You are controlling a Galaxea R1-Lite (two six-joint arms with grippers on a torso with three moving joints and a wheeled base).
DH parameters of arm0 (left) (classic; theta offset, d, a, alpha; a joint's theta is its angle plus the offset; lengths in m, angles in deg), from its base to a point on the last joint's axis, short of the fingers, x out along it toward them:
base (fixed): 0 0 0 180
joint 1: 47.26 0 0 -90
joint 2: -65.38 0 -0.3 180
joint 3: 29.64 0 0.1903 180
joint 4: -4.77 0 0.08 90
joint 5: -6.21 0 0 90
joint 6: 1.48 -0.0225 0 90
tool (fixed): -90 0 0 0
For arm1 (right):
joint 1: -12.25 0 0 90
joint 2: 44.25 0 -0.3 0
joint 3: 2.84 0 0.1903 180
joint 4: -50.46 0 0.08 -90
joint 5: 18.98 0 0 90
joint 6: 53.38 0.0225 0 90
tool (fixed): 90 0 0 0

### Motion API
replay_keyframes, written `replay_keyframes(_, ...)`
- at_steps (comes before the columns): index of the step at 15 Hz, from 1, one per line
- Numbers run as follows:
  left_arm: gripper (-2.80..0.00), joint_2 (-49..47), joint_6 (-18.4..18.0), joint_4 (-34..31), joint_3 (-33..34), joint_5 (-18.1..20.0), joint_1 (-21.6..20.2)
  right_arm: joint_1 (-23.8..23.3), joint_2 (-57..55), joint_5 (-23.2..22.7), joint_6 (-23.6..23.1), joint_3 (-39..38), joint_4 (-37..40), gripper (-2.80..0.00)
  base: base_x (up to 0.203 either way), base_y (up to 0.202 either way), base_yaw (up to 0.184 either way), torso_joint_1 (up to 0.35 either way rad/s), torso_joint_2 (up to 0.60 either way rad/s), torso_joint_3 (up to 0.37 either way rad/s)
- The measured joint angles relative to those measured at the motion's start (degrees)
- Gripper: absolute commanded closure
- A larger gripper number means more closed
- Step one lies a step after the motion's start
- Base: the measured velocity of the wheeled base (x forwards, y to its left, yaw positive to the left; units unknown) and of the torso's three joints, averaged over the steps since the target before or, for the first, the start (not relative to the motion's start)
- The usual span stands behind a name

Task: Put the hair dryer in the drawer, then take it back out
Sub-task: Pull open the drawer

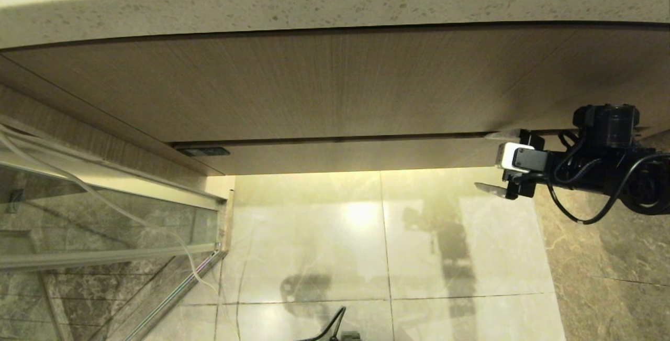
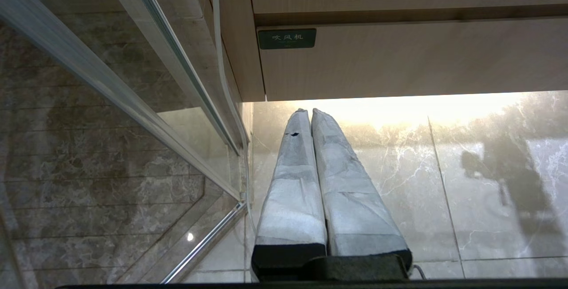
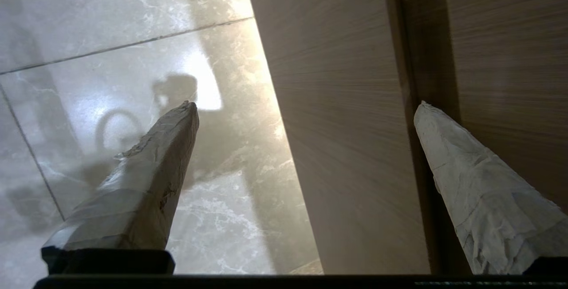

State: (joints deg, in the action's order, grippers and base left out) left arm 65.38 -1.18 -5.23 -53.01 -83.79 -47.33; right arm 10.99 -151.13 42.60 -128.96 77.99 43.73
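Note:
The hair dryer is out of view. The drawer stands closed, and only its narrow wood-grain front shows below the taller panel. My right gripper is open at the drawer front's right end, one finger over the seam above it and the other below its lower edge. In the right wrist view the drawer front runs between the taped fingers of the right gripper, which touch nothing. My left gripper is shut and empty, low over the floor, pointing at the drawer front's left end.
A speckled stone countertop overhangs the panel. A glass partition with a metal frame stands at the left, and a thin white cord hangs along it. A small green label marks the drawer's left corner. Glossy marble floor lies below.

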Motion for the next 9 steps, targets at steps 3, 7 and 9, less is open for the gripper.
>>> replay_keyframes(3,0.00,0.0,0.0,0.0,0.0,0.0,0.0,0.2,-0.4,0.0,0.1,-0.1,-0.3,-2.80,0.000,0.000,0.000,0.000,0.00,0.000)
replay_keyframes(7,0.00,0.0,0.0,0.0,0.0,0.0,0.0,0.3,-1.3,0.1,0.1,0.3,-0.4,-2.80,0.000,0.000,0.000,0.000,0.00,0.000)
replay_keyframes(9,0.00,0.0,0.0,0.0,0.0,0.0,0.0,0.3,-1.8,0.1,0.4,0.9,-0.6,-2.80,0.000,0.000,0.000,0.000,0.00,0.000)
